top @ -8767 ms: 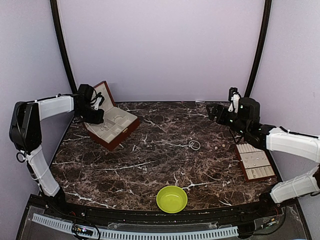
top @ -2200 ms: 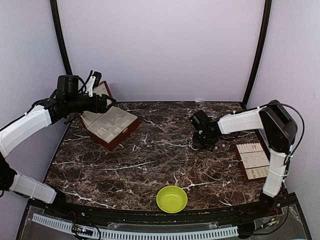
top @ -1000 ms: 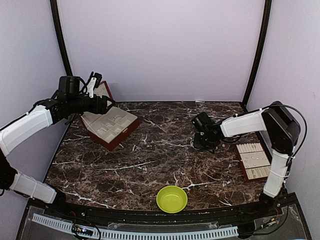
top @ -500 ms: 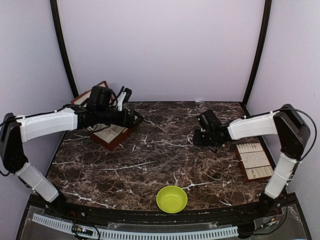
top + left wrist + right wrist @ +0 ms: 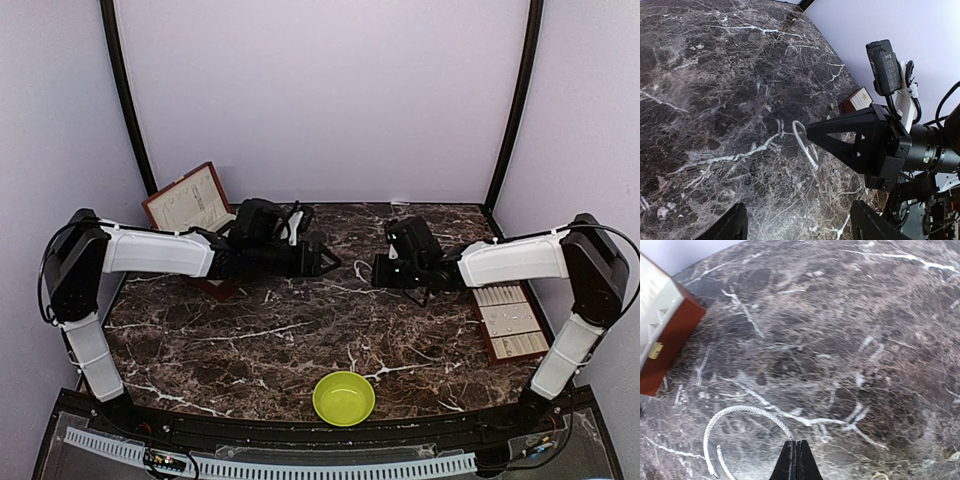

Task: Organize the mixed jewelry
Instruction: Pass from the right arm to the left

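Observation:
A thin silvery hoop (image 5: 742, 411) is pinched at one end in the tip of my right gripper (image 5: 796, 444), which is shut on it just above the marble. In the left wrist view the same hoop (image 5: 805, 145) hangs from the right gripper (image 5: 810, 134). My left gripper (image 5: 800, 205) is open and empty, pointing at that hoop from a short way off. In the top view the left gripper (image 5: 333, 262) and right gripper (image 5: 377, 270) face each other at the table's middle. A small gold ring (image 5: 880, 476) lies near the right fingers.
The red-brown box (image 5: 190, 200) stands open at the back left, its base partly behind my left arm; its corner (image 5: 665, 335) shows in the right wrist view. A padded tray (image 5: 510, 322) lies at the right edge. A green bowl (image 5: 343, 397) sits front centre.
My left arm has swung from the box out to the table's middle. My right gripper has shifted left and down toward the table and has shut on the hoop.

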`<action>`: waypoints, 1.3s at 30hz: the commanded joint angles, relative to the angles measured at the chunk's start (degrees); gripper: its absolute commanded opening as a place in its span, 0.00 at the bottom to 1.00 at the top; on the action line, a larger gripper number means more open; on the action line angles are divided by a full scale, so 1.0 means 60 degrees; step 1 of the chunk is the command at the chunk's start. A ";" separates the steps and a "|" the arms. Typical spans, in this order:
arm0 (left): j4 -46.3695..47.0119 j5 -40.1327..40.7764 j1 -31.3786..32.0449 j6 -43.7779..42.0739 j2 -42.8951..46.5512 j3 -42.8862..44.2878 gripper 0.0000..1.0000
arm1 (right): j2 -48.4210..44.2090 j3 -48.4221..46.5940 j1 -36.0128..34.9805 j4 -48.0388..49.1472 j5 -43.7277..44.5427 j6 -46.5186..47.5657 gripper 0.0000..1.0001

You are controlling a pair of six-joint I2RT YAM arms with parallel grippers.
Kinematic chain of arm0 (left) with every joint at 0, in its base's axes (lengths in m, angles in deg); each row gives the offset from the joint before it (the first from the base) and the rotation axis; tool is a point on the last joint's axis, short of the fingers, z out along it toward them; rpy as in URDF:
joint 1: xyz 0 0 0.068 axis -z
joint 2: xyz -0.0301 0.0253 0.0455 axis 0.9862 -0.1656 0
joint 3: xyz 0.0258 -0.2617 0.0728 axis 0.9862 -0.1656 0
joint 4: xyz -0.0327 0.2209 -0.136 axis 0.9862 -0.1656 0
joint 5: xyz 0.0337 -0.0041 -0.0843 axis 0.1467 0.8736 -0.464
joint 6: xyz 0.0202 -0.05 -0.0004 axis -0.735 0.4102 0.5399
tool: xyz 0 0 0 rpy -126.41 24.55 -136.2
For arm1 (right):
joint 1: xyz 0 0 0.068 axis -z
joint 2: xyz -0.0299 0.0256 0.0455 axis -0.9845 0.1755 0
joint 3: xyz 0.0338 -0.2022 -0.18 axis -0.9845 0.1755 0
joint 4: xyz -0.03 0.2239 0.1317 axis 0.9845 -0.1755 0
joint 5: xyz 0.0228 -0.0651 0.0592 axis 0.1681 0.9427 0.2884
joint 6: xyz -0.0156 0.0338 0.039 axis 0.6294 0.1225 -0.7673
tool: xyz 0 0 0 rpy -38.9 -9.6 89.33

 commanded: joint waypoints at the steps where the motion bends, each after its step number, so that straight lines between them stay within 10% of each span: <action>1: 0.0698 -0.0505 0.0187 0.0731 -0.0224 0.0416 0.73 | -0.0239 0.0071 -0.0261 0.0735 -0.0252 0.0158 0.00; 39: 0.0370 -0.0567 0.0245 0.1011 -0.1154 0.1049 0.22 | -0.0337 0.0002 -0.0842 0.1074 -0.0414 0.0775 0.00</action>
